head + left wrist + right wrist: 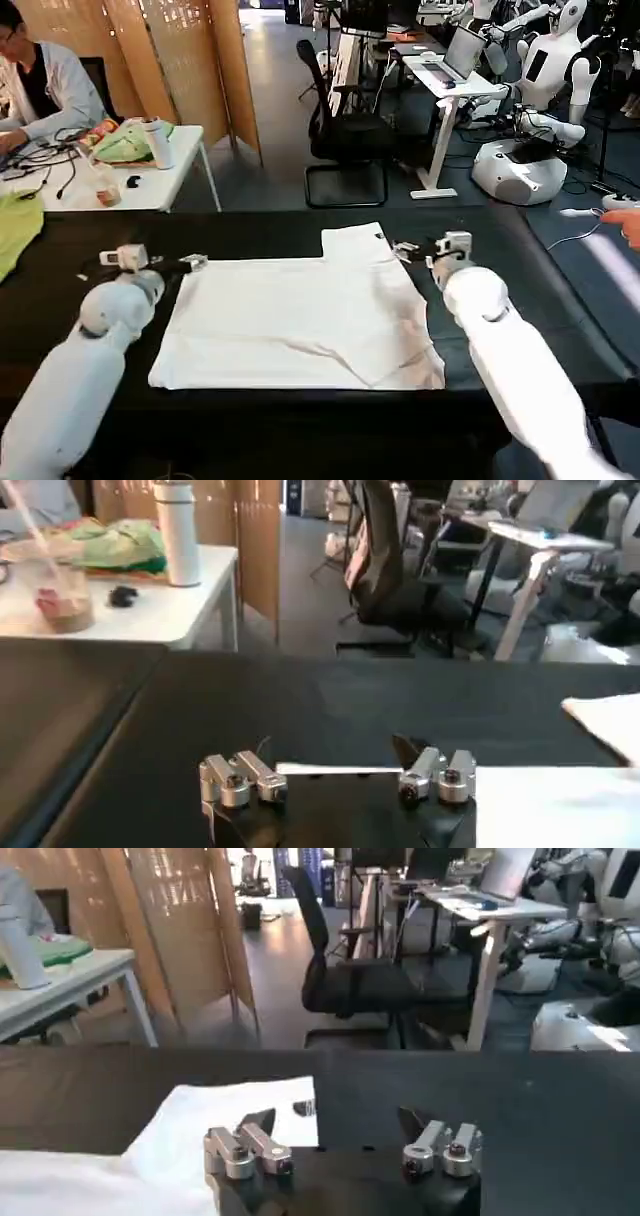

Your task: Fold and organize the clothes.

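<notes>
Over the black table [260, 228], 2 grippers with jaws spread wide and empty: left gripper [193, 263] above the white T-shirt [300, 320] at its far-left corner, right gripper [405, 249] beside its far-right edge. Shirt between both, long axis side to side, equally near.

Grey floor behind the black table [250, 225], with a black office chair [345, 120], wooden slat screen [190, 60] and white desks [150, 185].

light: bright, even indoor | shadows: soft | blur: mild, room behind out of focus
</notes>
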